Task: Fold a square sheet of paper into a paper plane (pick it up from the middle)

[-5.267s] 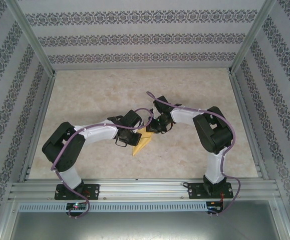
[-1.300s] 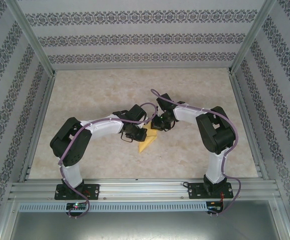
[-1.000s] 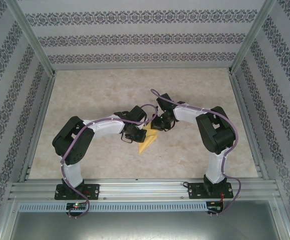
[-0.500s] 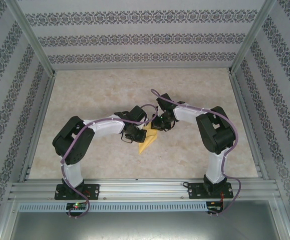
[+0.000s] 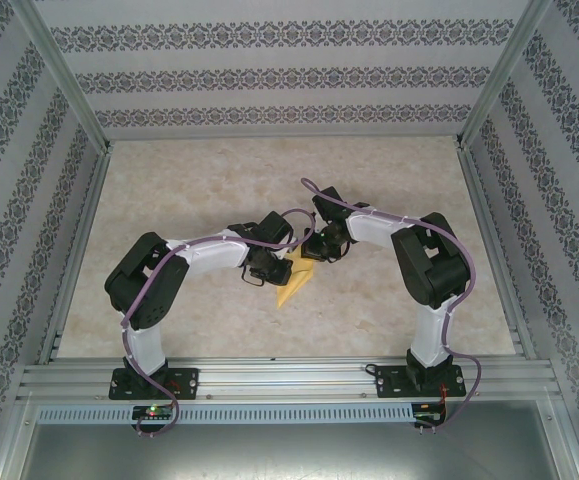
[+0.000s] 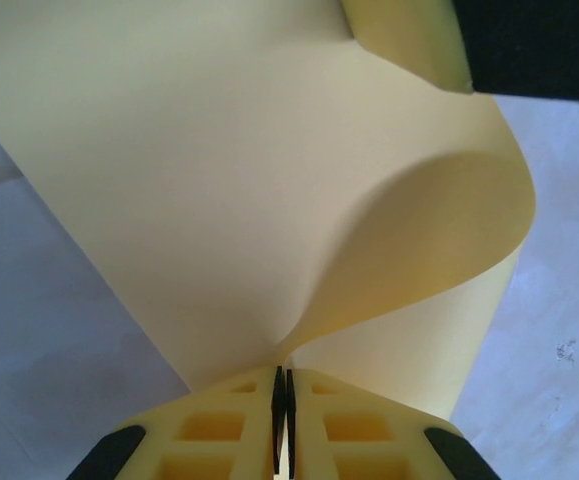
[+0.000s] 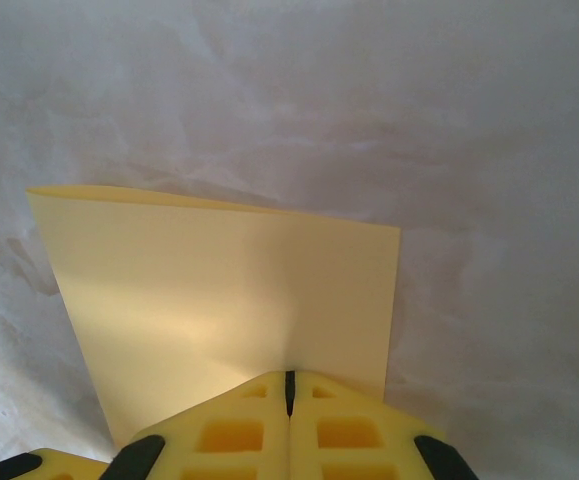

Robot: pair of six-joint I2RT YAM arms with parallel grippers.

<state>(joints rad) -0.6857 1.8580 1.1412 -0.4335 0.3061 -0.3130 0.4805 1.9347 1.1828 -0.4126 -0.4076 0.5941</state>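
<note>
The yellow sheet of paper (image 5: pixel 293 284) is folded over and hangs between the two grippers above the table's middle, tapering to a point toward the near edge. My left gripper (image 5: pixel 277 268) is shut on it; in the left wrist view its jaws (image 6: pixel 282 372) pinch the paper (image 6: pixel 219 180), which curls up in a loop on the right. My right gripper (image 5: pixel 307 256) is shut on the paper's far end. In the right wrist view its fingertips (image 7: pixel 289 380) clamp the edge of a flat folded panel (image 7: pixel 219 300).
The beige marbled tabletop (image 5: pixel 189 190) is ringed by patterned walls and metal frame rails (image 5: pixel 279 375). The right gripper's black body (image 6: pixel 534 45) sits close above the paper in the left wrist view. The two wrists nearly touch.
Over the last second nothing has visibly moved. Compared with five seconds ago, both grippers and the paper sit slightly further right and further from the near edge.
</note>
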